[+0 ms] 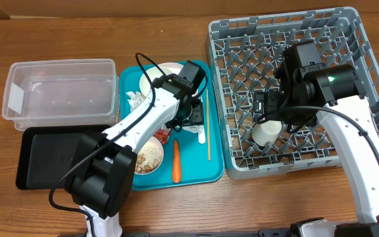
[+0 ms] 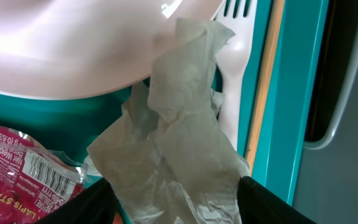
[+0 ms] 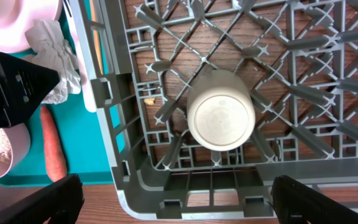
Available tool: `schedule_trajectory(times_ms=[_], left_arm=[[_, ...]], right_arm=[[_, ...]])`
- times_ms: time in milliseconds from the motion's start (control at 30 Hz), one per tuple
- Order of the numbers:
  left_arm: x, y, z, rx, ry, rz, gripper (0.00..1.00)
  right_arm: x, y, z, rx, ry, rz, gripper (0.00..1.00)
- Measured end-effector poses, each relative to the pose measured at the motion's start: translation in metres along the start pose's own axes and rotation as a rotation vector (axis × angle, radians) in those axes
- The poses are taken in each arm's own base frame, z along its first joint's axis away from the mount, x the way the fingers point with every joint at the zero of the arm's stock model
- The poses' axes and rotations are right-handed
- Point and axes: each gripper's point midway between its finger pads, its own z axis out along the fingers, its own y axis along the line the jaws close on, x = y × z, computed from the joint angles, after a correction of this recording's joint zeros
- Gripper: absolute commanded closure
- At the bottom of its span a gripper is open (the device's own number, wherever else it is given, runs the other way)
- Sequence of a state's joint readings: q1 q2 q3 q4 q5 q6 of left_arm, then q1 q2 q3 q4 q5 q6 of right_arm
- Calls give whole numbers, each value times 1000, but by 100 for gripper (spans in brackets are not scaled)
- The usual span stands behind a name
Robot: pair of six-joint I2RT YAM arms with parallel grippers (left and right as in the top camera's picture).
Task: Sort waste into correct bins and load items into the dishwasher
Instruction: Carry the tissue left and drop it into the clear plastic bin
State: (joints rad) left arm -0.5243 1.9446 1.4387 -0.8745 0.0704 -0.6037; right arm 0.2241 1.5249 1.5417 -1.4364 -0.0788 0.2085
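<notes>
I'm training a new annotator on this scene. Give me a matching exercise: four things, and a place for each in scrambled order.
1 cup
2 carrot
3 napkin
4 clear tub

A lying on the teal tray
B between the fingers of the left claw
C far left on the table
D upside down in the grey rack

Pairs: 1-D, 2-A, 3-B, 4-C

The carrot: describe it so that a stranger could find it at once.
Start at the flat teal tray left of the grey rack. By its edge nearest the robot, between the crumb-filled bowl and the thin wooden stick, lies the carrot. It is the only orange, tapered thing there.
</notes>
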Motion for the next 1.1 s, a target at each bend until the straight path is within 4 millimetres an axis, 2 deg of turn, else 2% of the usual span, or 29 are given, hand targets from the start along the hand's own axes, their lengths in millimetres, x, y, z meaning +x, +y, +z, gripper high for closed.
schedule_trajectory(times_ms=[200, 267, 400, 500, 600, 933, 1100], left_arm=[[2, -2, 0, 1, 1, 6, 55], [2, -3, 0, 2, 1, 6, 64], [2, -3, 0, 1, 1, 9, 71], [2, -3, 0, 1, 1, 9, 80], [2, -3, 0, 1, 2, 9, 96], [4, -4, 0, 6, 10, 9, 96], [8, -13, -3, 53, 39, 28, 96]], right_arm=[[0, 0, 0, 0, 0, 0, 0], [0, 0, 0, 0, 0, 0, 0], [0, 0, 0, 0, 0, 0, 0], [0, 0, 0, 0, 0, 0, 0], [0, 0, 0, 0, 0, 0, 0], [0, 0, 0, 0, 0, 0, 0], [0, 0, 0, 0, 0, 0, 0]])
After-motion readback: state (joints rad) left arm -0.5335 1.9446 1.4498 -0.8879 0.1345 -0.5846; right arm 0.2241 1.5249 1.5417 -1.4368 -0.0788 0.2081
